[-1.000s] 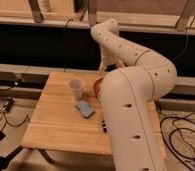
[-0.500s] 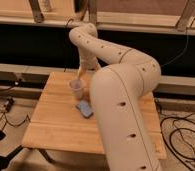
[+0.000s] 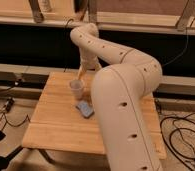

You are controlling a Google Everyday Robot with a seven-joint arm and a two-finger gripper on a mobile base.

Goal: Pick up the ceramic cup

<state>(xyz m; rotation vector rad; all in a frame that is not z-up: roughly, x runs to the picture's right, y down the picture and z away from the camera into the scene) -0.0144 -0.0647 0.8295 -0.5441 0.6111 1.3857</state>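
Note:
The ceramic cup [image 3: 76,89] is a small plain white cup standing upright on the wooden table [image 3: 51,120], toward its back middle. My cream arm reaches from the lower right, arcs over the back of the table and comes down to the cup. My gripper [image 3: 81,76] hangs just above and behind the cup's rim, pointing down at it. The arm's large body hides the right part of the table.
A small blue flat object [image 3: 84,108] lies on the table just in front of the cup. Dark shelving and metal rails run behind the table. Cables lie on the floor at the left [image 3: 6,107] and right [image 3: 183,130].
The arm has swung further left, bringing the gripper from right of the cup to just over it. The cup and blue object have not moved.

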